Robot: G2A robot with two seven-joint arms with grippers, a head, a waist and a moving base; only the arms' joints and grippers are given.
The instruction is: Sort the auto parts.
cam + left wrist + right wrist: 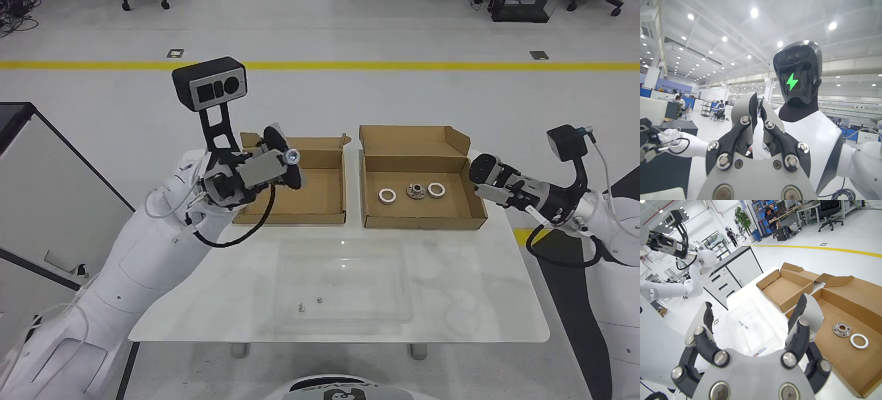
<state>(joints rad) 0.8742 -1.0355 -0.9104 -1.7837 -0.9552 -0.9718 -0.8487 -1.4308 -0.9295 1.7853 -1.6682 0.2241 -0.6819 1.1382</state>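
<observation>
Aloft, left pincer clamping threaded metal bolt, right pincer spread wide, flat ring in cardboard box

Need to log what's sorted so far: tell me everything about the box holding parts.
The box is shallow brown cardboard, open on top, its lid flap folded back at the far side. It lies flat on the white table, close beside a second box. On its floor, in a row, lie a white ring, a grey metal flange and another white ring.
</observation>
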